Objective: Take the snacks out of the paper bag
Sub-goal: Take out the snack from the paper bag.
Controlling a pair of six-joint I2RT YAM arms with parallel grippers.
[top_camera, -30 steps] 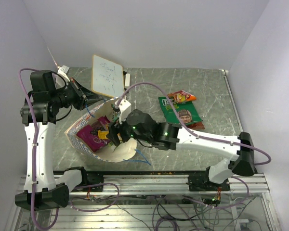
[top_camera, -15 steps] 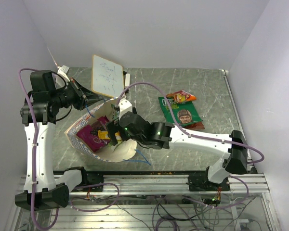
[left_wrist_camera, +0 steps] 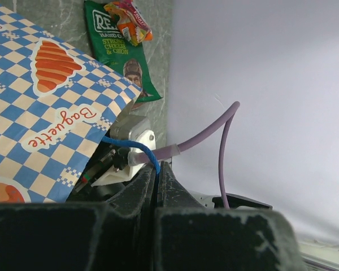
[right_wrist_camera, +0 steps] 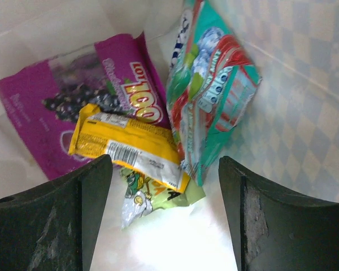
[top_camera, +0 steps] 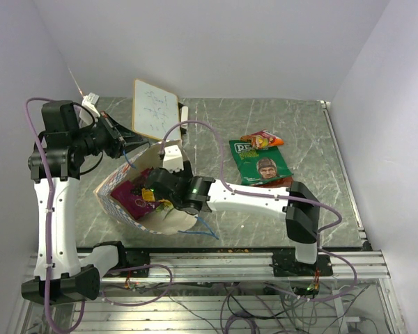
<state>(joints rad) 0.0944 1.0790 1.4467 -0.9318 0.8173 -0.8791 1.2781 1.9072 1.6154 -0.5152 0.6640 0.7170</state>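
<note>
Several snacks (right_wrist_camera: 130, 147) in paper bag (right_wrist_camera: 305, 113) ahead of spread right hand (right_wrist_camera: 165, 189); left hand (left_wrist_camera: 156, 189) pinches cord (left_wrist_camera: 137, 148).

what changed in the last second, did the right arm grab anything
The right arm pushed leftward, deeper into the paper bag, its elbow swinging in from the right. The right gripper is open just short of the yellow packet and holds nothing yet. Unchanged: the left gripper stays shut on the blue cord handle, and the green packet and orange-red packet lie where they were on the table.
</note>
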